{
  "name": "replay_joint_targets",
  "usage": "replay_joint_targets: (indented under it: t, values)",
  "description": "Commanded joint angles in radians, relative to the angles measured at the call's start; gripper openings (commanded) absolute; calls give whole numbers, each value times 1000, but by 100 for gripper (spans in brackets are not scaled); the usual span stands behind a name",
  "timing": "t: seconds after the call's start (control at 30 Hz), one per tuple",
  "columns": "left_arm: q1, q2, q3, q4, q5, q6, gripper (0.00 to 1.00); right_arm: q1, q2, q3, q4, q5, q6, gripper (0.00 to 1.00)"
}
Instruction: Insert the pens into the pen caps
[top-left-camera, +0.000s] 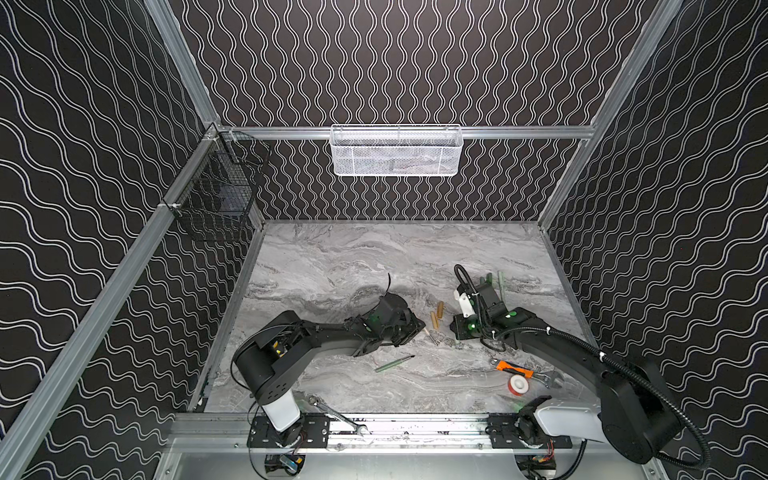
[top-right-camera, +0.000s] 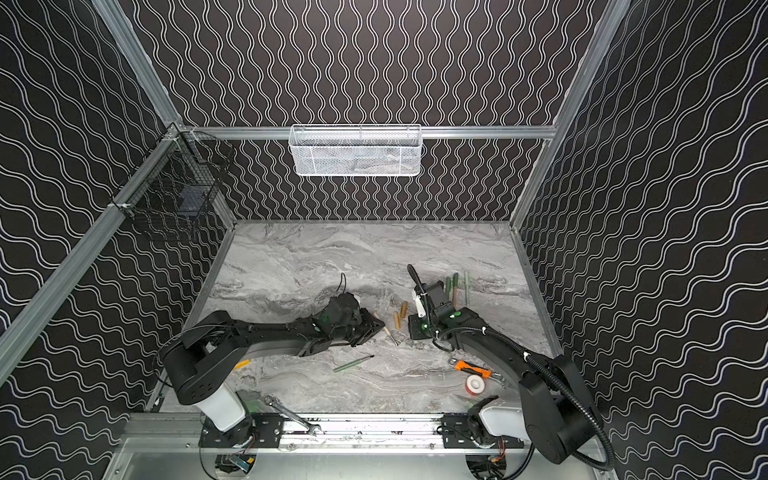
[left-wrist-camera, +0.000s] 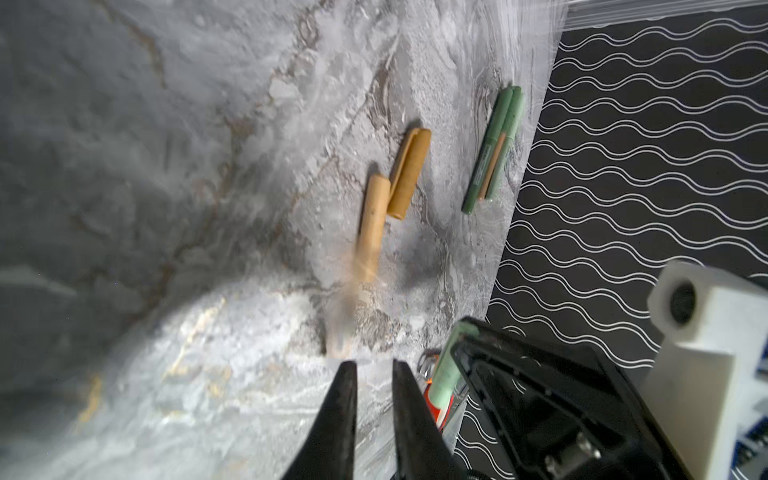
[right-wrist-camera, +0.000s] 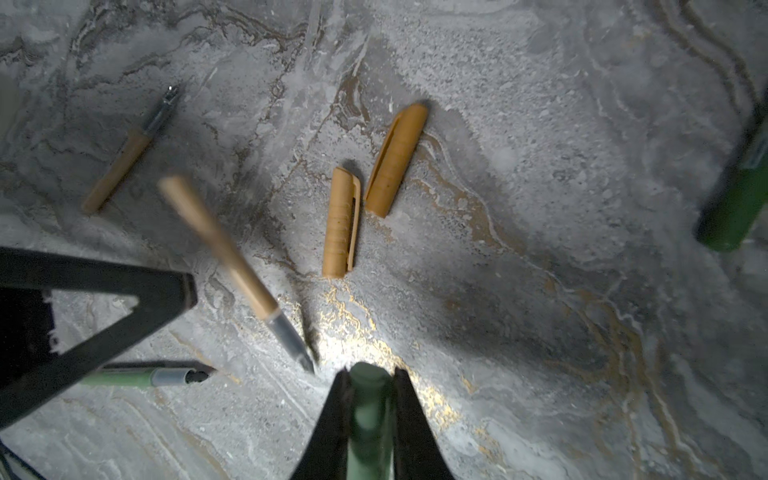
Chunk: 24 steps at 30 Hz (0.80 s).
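In the left wrist view my left gripper (left-wrist-camera: 374, 365) has its jaws slightly apart with nothing between them. Just beyond its tips a tan pen (right-wrist-camera: 232, 266) shows blurred and tilted, its dark tip near the table. My right gripper (right-wrist-camera: 369, 374) is shut on a green pen cap (right-wrist-camera: 370, 399), also seen pale green (left-wrist-camera: 446, 365). Two tan pen caps (right-wrist-camera: 340, 224) (right-wrist-camera: 397, 160) lie side by side between the grippers (top-left-camera: 437, 315). Another tan pen (right-wrist-camera: 124, 153) and a green pen (top-left-camera: 395, 363) lie on the marble. Several green capped pens (left-wrist-camera: 494, 145) lie at the back.
An orange-handled tool (top-left-camera: 513, 368), a red-and-white tape roll (top-left-camera: 518, 384) and a silver wrench (top-left-camera: 548, 378) sit at the front right. A steel wrench (top-left-camera: 336, 413) lies on the front rail. A white mesh basket (top-left-camera: 397, 151) and a black wire basket (top-left-camera: 216, 195) hang on the walls.
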Motion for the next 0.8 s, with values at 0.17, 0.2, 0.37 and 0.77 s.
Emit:
replay_joint_targets:
  t: [0.17, 0.2, 0.37, 0.77]
  values:
    - [7, -87, 47, -214, -32, 147, 67, -3, -14, -8, 16, -1, 3, 14]
    - [13, -97, 76, -277, -34, 228, 73, -3, -18, -8, 14, 3, 6, 14]
    - [22, -22, 401, -742, -120, 847, 86, -40, -41, -23, 21, -6, 14, 14]
    - [12, 67, 554, -846, -198, 1794, 86, -277, -193, -70, 17, -138, 14, 15]
